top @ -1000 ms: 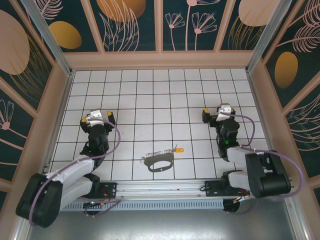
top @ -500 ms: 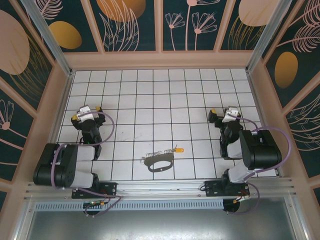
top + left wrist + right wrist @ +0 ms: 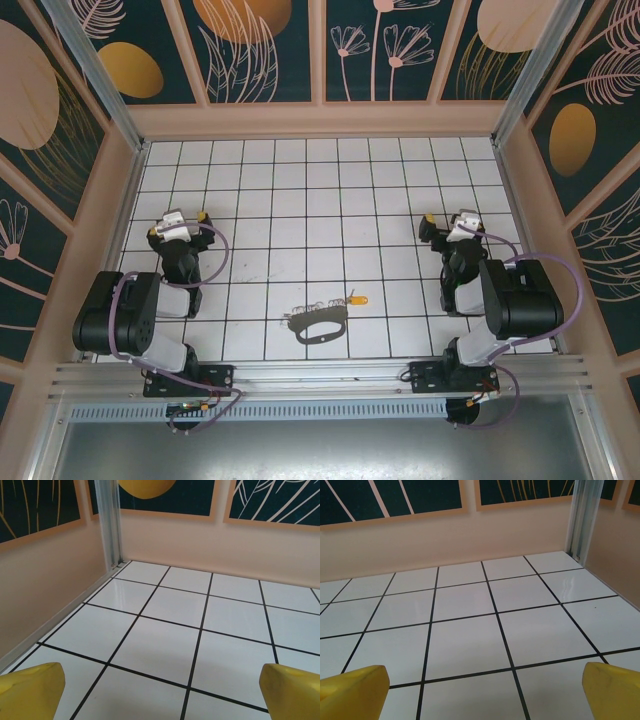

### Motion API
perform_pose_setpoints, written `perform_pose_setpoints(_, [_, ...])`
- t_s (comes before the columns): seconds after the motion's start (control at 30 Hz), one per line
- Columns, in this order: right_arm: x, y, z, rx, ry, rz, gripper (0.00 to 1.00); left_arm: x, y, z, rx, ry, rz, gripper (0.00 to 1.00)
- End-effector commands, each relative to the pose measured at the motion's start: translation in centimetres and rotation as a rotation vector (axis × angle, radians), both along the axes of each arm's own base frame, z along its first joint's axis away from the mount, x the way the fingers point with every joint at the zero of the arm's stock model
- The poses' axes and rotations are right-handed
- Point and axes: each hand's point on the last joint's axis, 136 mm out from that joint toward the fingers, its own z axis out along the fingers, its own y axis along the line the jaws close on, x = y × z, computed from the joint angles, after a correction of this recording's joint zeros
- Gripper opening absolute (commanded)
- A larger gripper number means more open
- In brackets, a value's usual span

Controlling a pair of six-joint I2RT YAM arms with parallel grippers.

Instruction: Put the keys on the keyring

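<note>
The left gripper (image 3: 177,222) and right gripper (image 3: 452,222) are hanging spread wide, empty, while the tiny silvery metal keys (image 3: 328,304) are lying beside the dark brown-grey strap keyring (image 3: 318,329), seemingly unthreaded.

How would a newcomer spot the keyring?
On the white tiled table, look near the front edge, about midway along it. The keyring is the dark oval strap loop lying there; the keys just behind it are thin and silvery.
</note>
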Motion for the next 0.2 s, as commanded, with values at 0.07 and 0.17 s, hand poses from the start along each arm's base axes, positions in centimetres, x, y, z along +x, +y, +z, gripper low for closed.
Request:
perform_pose_setpoints(0.07, [0.33, -0.23, 0.67, 0.018, -0.023, -0.007, 0.99, 0.05, -0.04, 0.95, -0.007, -0.045, -0.008, 0.99])
perform_pose_setpoints(0.17, [0.27, -0.10, 0.81, 0.014, -0.030, -0.002, 0.99, 0.08, -0.04, 1.01, -0.007, -0.046, -0.007, 0.99])
